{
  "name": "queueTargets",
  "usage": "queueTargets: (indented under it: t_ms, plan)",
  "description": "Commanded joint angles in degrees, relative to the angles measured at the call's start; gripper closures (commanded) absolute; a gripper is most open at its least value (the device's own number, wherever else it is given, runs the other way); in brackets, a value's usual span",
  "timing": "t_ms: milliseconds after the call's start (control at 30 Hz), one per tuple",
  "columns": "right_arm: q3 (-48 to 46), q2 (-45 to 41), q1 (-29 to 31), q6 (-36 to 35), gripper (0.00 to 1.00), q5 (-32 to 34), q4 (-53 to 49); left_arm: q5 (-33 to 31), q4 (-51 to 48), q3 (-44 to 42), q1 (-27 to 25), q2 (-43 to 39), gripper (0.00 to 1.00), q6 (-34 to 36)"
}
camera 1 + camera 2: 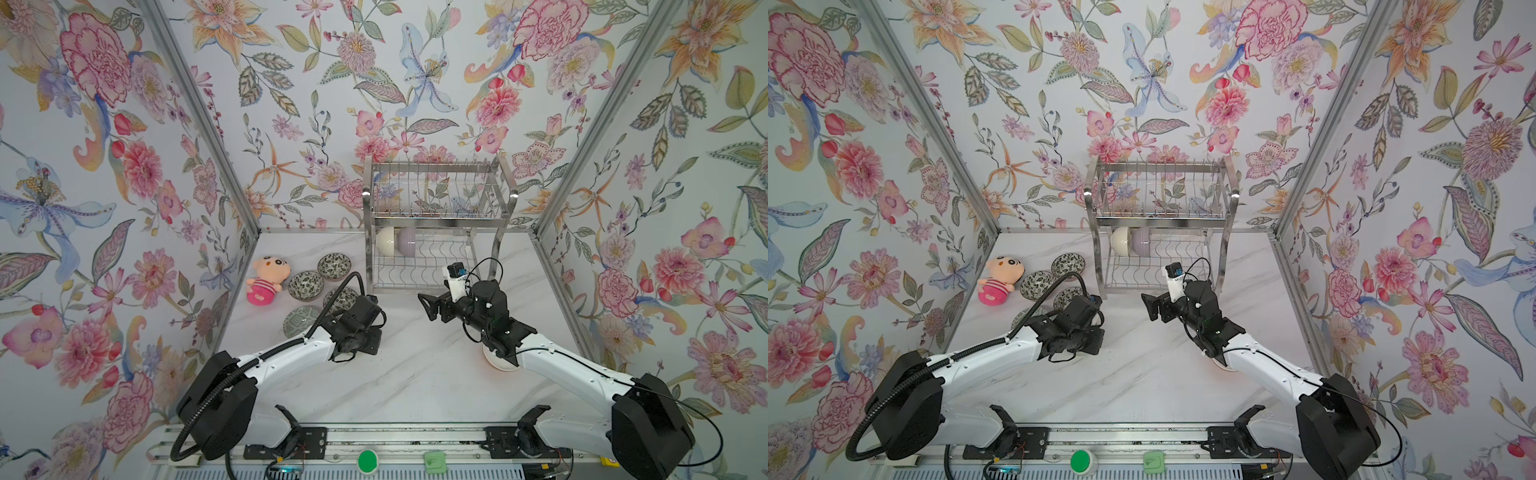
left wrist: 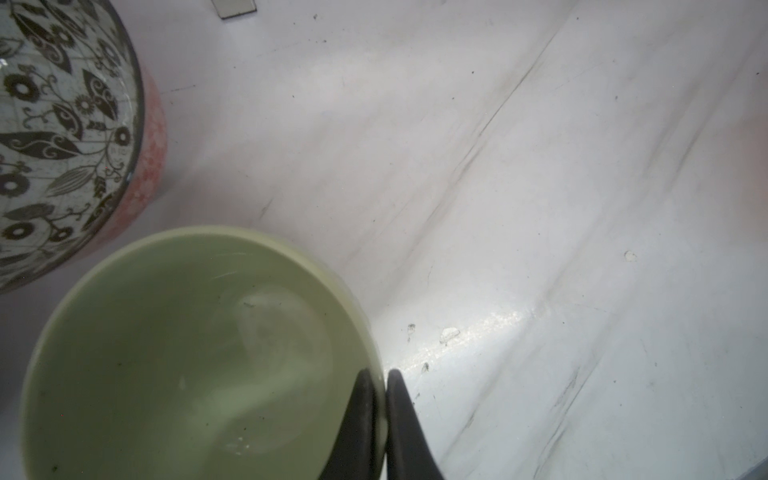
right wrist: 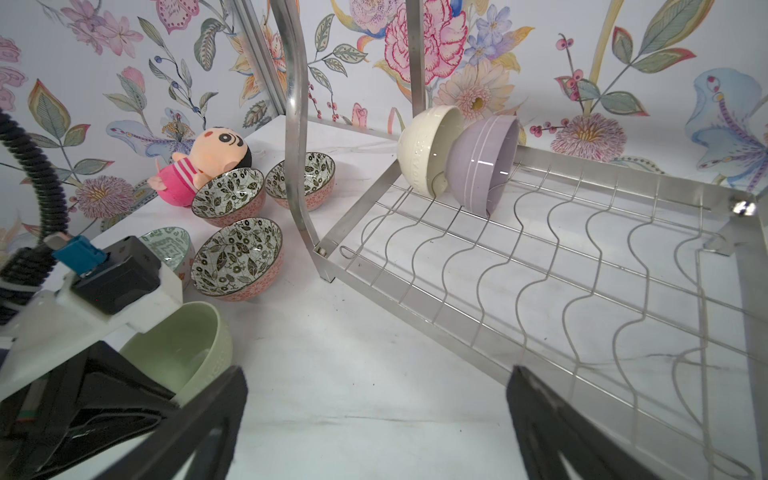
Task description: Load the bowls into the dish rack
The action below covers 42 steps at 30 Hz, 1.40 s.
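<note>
left gripper (image 2: 381, 376) is pinched shut on the rim of the pale green bowl (image 2: 187, 353), one finger inside, one outside. the bowl sits mouth up, hidden beneath that gripper left of centre in both top views. right gripper (image 3: 374, 399) gapes wide and empty before the dish rack (image 1: 440, 222), upper centre.
</note>
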Motion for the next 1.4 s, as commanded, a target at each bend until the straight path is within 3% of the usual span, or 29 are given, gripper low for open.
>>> queueTargets:
  t_ms: [0,300,567,833,1367]
  plan:
    - [-0.9,-1.97,-0.55,0.37,0.01,0.61,0.63,-1.24,-1.63,4.18,-2.06,0.57,1.0,-0.28]
    - [-3.02,-4.64,-4.27,3.89,0.01,1.97,1.53,-5.14,-1.78,13.54,-7.23,7.21,1.0,1.56]
    - [-4.59,-6.95,-8.2,7.2,0.01,5.46,0.48,-3.6,4.29,19.64,-10.03,17.2,1.0,2.14]
    - [-4.77,-6.88,-10.76,9.27,0.01,6.42,-0.91,-3.91,4.19,26.53,-11.69,24.64,1.0,3.67]
    - [-5.25,-6.21,-12.82,11.6,0.01,6.13,-0.97,-5.05,3.77,31.91,-11.03,29.2,0.8,5.3]
